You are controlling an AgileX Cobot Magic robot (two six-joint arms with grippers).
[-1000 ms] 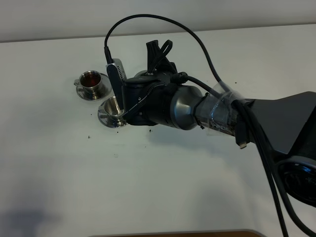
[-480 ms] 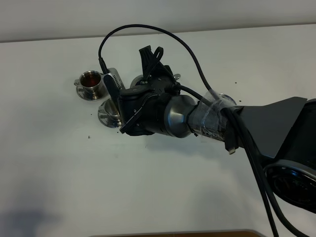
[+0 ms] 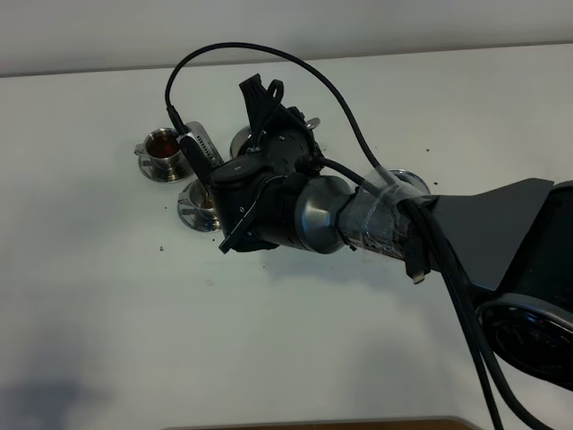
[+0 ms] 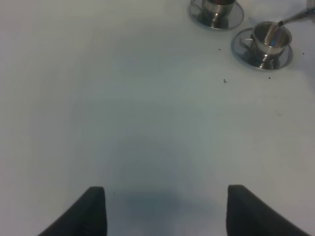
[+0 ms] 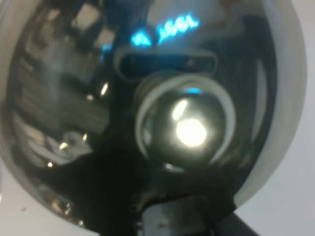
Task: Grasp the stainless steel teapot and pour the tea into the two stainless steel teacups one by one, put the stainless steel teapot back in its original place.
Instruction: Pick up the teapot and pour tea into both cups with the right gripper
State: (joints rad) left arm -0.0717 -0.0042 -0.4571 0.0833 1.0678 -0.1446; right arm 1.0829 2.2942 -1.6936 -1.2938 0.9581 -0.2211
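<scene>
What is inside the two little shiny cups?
The farther teacup holds reddish-brown tea. The nearer teacup sits under the teapot spout; its inside looks mostly shiny, and the arm hides part of it from above, so its fill is unclear.

No text, label or number could be read. Blue glowing marks (image 5: 165, 28) were reflected on the stainless steel teapot (image 5: 74, 98), but were found illegible.

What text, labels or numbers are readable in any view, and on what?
Nothing is legible in any view.
Right wrist view: blue glowing marks mirrored in the teapot, beside its lid knob, may be lettering but are too blurred and warped to read.
Filled teacup, second teacup, right arm, cable: no markings visible.
</scene>
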